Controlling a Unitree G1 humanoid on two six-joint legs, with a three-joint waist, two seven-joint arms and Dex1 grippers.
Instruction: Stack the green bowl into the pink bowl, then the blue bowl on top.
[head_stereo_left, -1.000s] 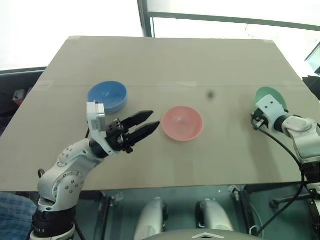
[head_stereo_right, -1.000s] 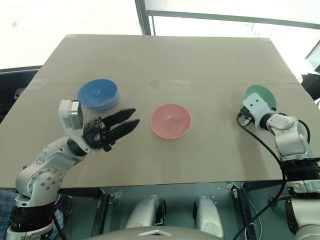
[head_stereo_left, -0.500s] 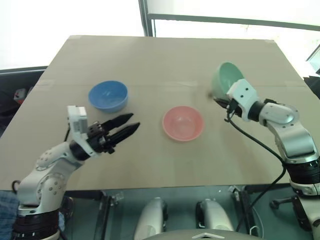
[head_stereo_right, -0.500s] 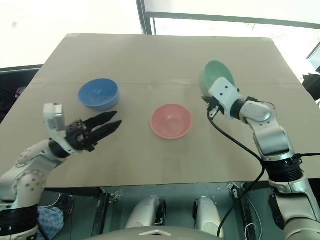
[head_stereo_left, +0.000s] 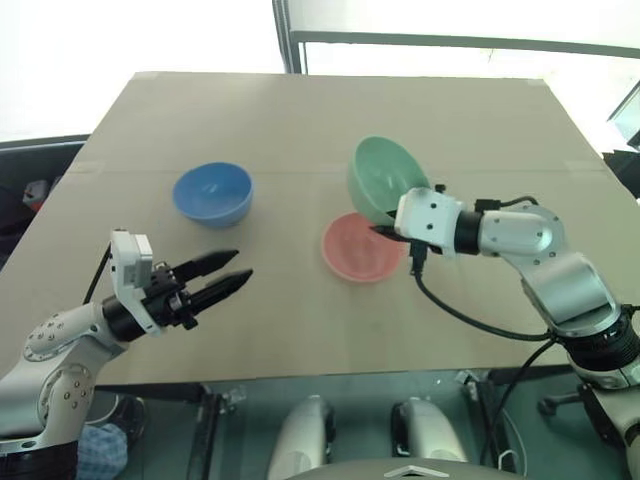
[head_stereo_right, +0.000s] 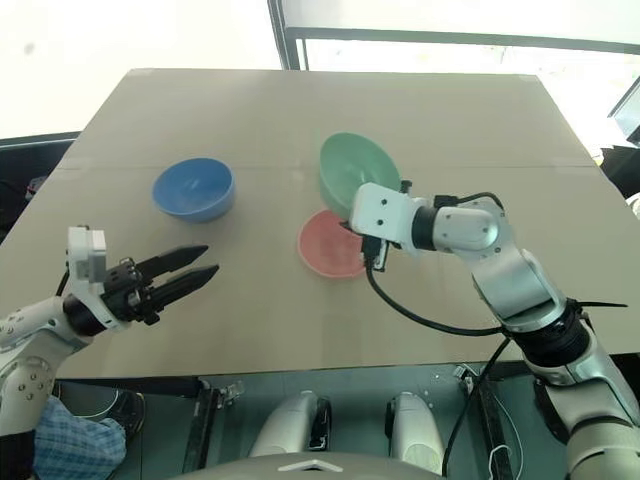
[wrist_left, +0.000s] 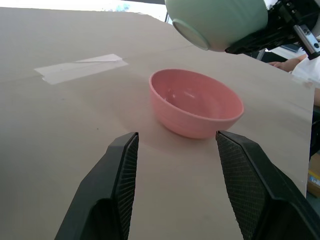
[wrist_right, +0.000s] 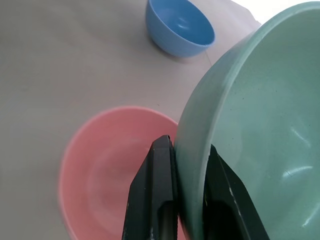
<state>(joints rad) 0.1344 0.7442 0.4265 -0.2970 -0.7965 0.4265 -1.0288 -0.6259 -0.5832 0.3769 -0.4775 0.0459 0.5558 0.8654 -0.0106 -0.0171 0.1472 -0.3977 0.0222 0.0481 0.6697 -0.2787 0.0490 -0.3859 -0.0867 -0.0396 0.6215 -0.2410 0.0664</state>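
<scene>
1. The left pincer, at the near left of the brown tabletop, has its two black fingers spread wide and empty, aimed across toward the middle. I reckon it is harmless there — but if it pushes forward while the other arm is lowering, it could nudge the stack.

2. The small, smooth, medium-blue round bowl sits upright on the tabletop at the far left, well apart from the other two. It goes on last; a grab at its rim from a shallow angle could tip it or slide it off.

3. The small, smooth, salmon-pink round bowl rests upright in the middle, empty. It is light by the look of it, so an off-centre set-down might shove or flip it.

4. The small, smooth, mint-green round bowl hangs in the air just above and beyond the pink one, tilted, its rim pinched by the right pincer — one finger outside the wall, one inside. A thin rim grip on a slick bowl could slip. Released while tilted, it would likely land crooked and not nest.
</scene>
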